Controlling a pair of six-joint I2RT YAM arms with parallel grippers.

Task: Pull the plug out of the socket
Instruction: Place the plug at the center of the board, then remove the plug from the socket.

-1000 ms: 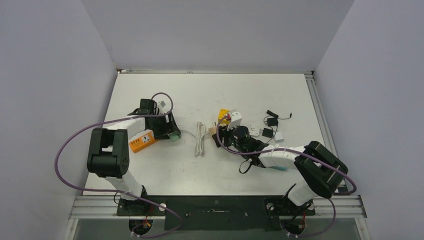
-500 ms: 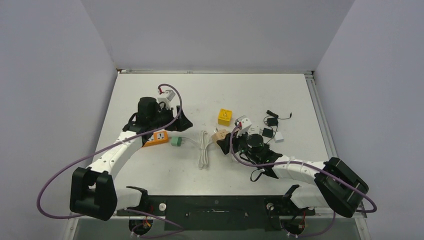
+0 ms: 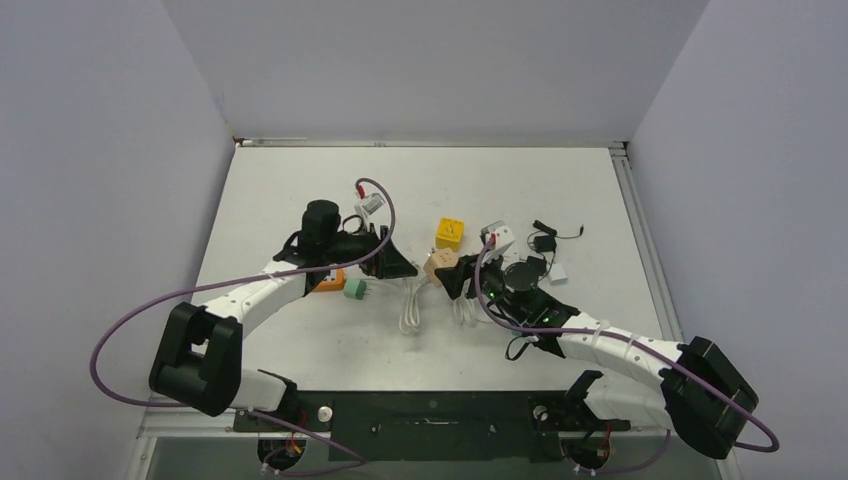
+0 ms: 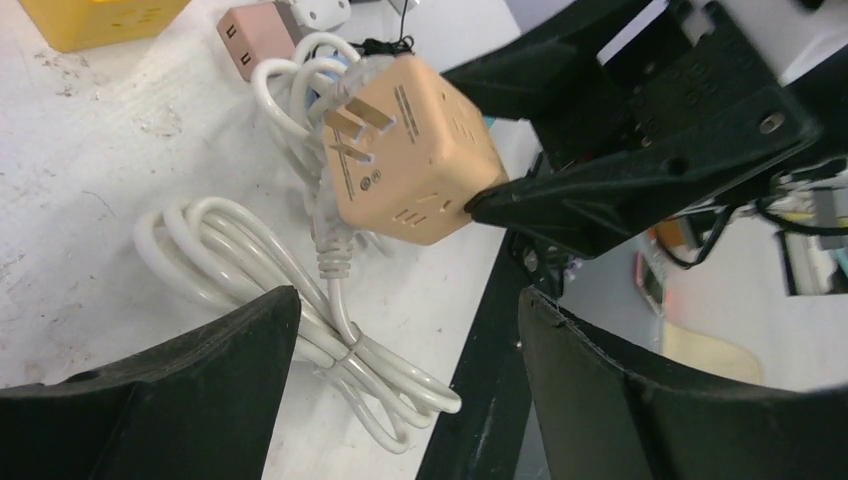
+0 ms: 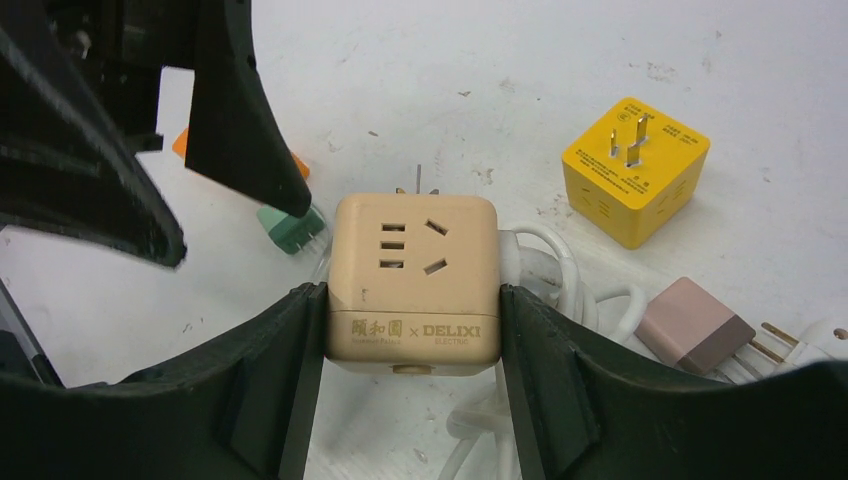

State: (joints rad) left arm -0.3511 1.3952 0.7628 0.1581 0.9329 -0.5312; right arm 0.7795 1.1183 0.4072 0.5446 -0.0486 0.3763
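Note:
My right gripper [image 5: 412, 312] is shut on the tan cube socket [image 5: 414, 280], one finger on each side, and holds it just above the table at its middle [image 3: 440, 265]. A translucent plug [image 4: 350, 125] sits in the cube's face [image 4: 415, 150] away from my left gripper, the cube's own metal prongs showing. Its white cable [image 4: 250, 270] runs down into a tied coil on the table [image 3: 408, 305]. My left gripper [image 4: 405, 310] is open and empty, jaws wide apart over the coil, just left of the cube [image 3: 395, 262].
A yellow cube socket [image 3: 450, 233] lies behind the tan one. A green plug [image 3: 355, 290] and an orange socket [image 3: 328, 280] lie under my left arm. A pink adapter [image 5: 695, 325], white adapters [image 3: 497, 237] and black adapters [image 3: 545, 243] lie to the right.
My left arm has swung right, away from the orange socket and green plug, to just beside the tan cube. My right arm has stretched out lower, still holding the cube.

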